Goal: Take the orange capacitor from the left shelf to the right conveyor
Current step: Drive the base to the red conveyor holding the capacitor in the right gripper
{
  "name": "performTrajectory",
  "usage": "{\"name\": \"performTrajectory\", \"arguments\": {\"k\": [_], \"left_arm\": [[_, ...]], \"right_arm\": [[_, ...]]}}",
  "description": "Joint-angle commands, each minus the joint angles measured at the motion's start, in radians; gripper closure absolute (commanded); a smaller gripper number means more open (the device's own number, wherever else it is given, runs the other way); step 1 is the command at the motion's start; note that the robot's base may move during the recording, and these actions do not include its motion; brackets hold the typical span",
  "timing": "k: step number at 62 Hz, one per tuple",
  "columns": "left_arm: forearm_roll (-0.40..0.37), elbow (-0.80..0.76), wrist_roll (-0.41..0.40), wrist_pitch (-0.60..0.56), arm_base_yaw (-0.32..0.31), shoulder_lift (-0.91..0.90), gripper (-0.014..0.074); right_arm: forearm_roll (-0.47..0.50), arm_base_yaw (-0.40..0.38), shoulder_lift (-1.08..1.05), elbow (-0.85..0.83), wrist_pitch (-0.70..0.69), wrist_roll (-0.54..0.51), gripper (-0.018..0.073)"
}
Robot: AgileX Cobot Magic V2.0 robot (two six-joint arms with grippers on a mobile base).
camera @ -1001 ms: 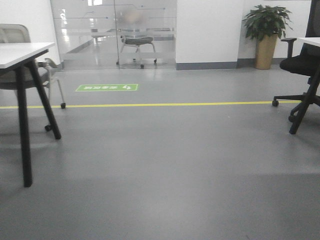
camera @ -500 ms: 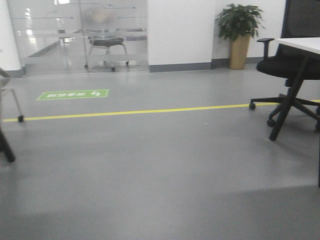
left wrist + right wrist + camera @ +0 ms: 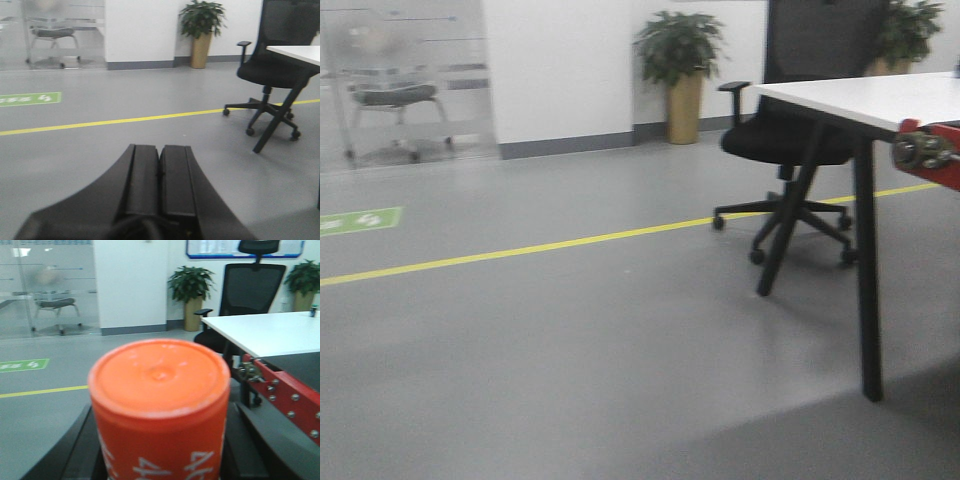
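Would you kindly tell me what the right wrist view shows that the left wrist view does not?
Only the right wrist view shows the orange capacitor, gripped in the right hand, and the right conveyor with its red edge. Only the left wrist view shows the left hand, shut on nothing. Both share the yellow floor line, the potted plant, the black office chair and the white table.

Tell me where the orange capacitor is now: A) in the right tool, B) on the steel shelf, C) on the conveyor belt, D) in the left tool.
A: the right wrist view shows the orange capacitor upright in the right tool; the left tool is shut on nothing.
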Motion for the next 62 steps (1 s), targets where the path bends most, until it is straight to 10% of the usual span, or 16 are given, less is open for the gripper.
{"name": "performTrajectory", "arguments": {"k": [1, 62], "left_arm": [[-0.003, -0.004, 0.000, -0.084, -0.002, -0.012, 0.0723], [-0.003, -0.004, 0.000, -0.084, -0.002, -0.012, 0.0723]], "right_arm": [[-0.013, 0.002, 0.016, -0.027, -0.085, -0.006, 0.0403], [-0.013, 0.002, 0.017, -0.027, -0.085, -0.006, 0.0403]]}}
